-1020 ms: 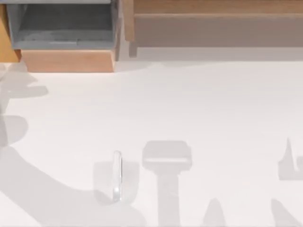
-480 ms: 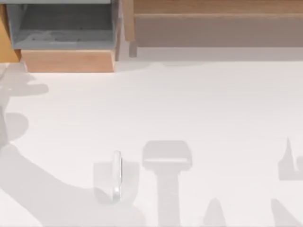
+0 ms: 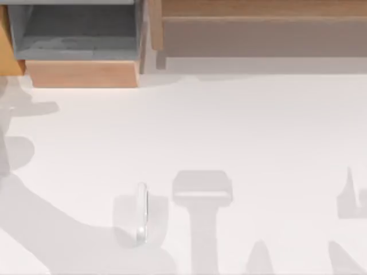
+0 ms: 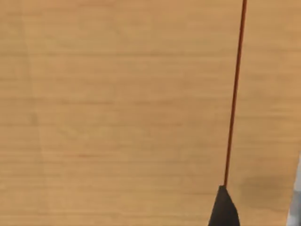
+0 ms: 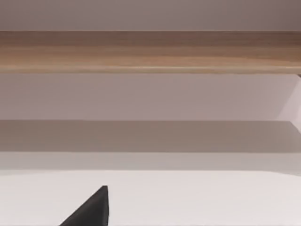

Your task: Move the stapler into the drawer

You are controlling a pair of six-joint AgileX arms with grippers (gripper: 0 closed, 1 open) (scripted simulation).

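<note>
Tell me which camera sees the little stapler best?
The top view: the stapler lies whole on the white table, well apart from the open drawer. The left wrist view faces wood; the right wrist view faces the wooden unit.

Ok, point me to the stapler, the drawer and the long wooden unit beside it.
stapler [image 3: 141,213]: top view, middle of its narrow glossy body.
drawer [image 3: 80,74]: top view, light tan wood front panel.
wooden unit [image 3: 264,8]: top view, upper wood edge above the long recess.
</note>
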